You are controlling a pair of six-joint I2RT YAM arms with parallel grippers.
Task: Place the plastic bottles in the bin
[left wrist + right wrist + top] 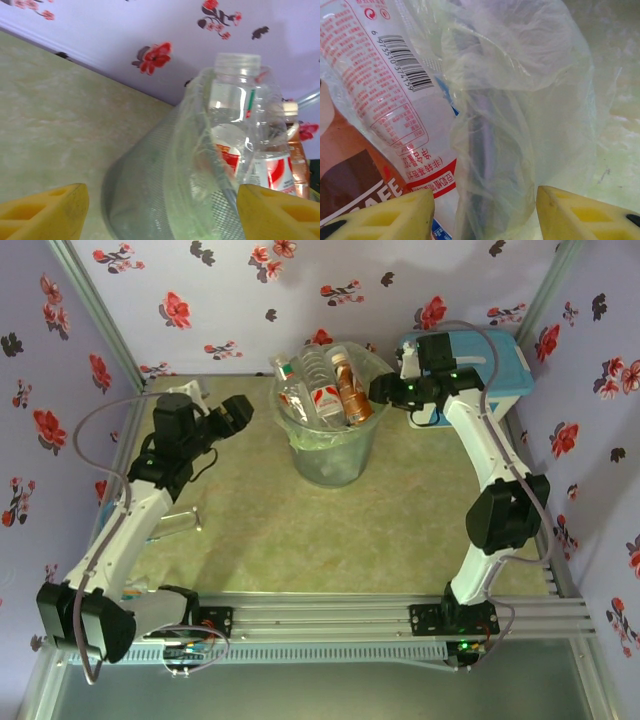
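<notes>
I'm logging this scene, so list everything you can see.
bin: one, translucent grey-green, lined pale green, middle of the table
bottles: at least three, clear with red-and-white labels, one brown-orange, standing in the bin
box: one, white with a light-blue lid, far right corner
table: one, mottled green
left gripper: one, yellow fingers, open, left of the bin
right gripper: one, yellow fingers, open, at the bin's right rim

bottles [322, 395] lower halves hidden in bin [330, 462], box [506, 366] partly behind R arm [482, 440]
</notes>
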